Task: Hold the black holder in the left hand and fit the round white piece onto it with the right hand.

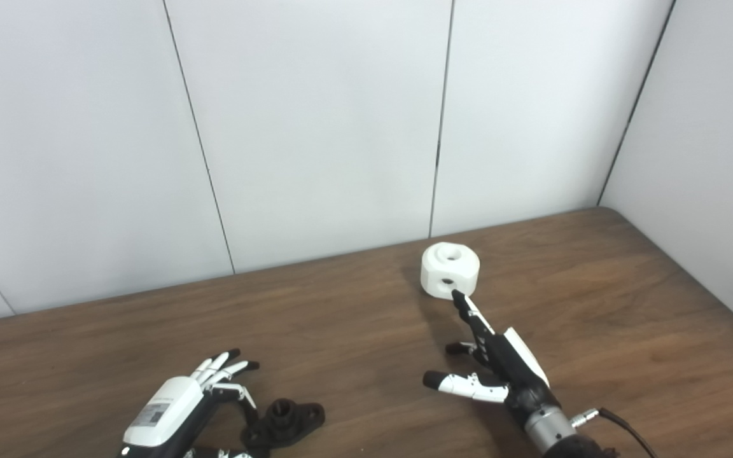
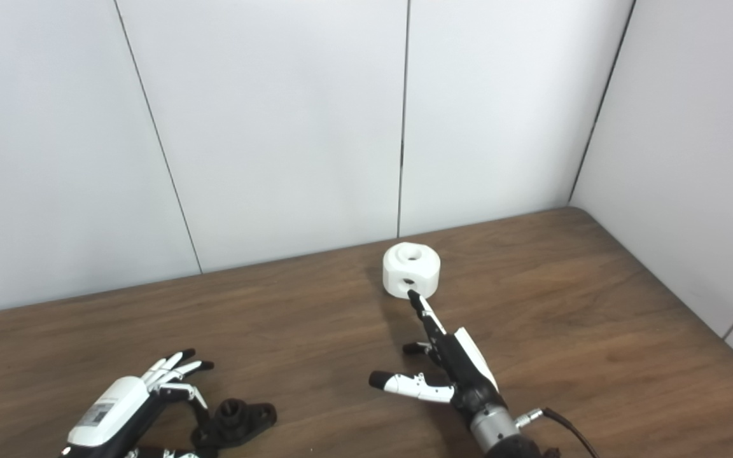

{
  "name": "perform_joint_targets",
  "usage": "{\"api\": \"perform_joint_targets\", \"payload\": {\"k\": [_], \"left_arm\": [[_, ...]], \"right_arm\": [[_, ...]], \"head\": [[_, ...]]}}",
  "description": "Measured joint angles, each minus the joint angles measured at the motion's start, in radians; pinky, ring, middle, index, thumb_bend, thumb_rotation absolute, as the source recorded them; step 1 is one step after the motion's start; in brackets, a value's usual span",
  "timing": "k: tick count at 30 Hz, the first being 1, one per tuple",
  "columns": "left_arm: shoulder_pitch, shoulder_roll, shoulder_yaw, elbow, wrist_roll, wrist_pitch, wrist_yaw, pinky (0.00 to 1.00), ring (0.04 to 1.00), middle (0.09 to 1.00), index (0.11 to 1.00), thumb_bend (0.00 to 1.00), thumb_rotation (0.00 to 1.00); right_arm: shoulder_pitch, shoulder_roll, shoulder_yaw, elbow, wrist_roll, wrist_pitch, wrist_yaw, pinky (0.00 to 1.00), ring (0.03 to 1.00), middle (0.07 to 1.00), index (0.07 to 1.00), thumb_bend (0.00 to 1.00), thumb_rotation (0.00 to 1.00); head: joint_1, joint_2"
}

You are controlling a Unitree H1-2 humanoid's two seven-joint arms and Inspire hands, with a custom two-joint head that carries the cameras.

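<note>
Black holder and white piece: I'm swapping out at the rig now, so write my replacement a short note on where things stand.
Left robot hand: open, beside the black holder, which lies on the table at the near edge; whether the fingers touch it is unclear, but it is not gripped.
Right robot hand: open, fingers spread, one fingertip at the near side of the round white piece; no grasp.
White piece stands on the table near the back wall.
Done: both hands reached toward their parts.
Left: grip holder, grasp piece, fit it on.

Lab test booth: bare white wall panels (image 1: 315, 127) w/ wood-grain table (image 1: 595, 305).
</note>
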State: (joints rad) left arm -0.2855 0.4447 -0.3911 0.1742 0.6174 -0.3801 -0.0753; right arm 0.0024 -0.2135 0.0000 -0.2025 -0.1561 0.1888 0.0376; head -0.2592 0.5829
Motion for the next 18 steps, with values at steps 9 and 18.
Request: {"api": "perform_joint_targets", "payload": {"k": [9,18], "left_arm": [[0.0,-0.001,0.001,-0.001,0.0,0.0,-0.004,1.0,0.999,0.906,0.48,0.52,0.05],[0.0,-0.002,0.002,-0.004,0.0,0.001,-0.008,1.0,0.994,0.904,0.48,0.52,0.05]], "right_arm": [[-0.004,-0.002,-0.003,-0.002,0.018,0.013,0.004,0.8,0.948,0.978,0.99,0.64,0.87],[-0.004,-0.006,-0.004,-0.002,0.034,0.015,0.009,0.84,0.955,0.983,0.989,0.64,0.87]], "head": [[0.002,0.0],[0.005,0.005]]}}
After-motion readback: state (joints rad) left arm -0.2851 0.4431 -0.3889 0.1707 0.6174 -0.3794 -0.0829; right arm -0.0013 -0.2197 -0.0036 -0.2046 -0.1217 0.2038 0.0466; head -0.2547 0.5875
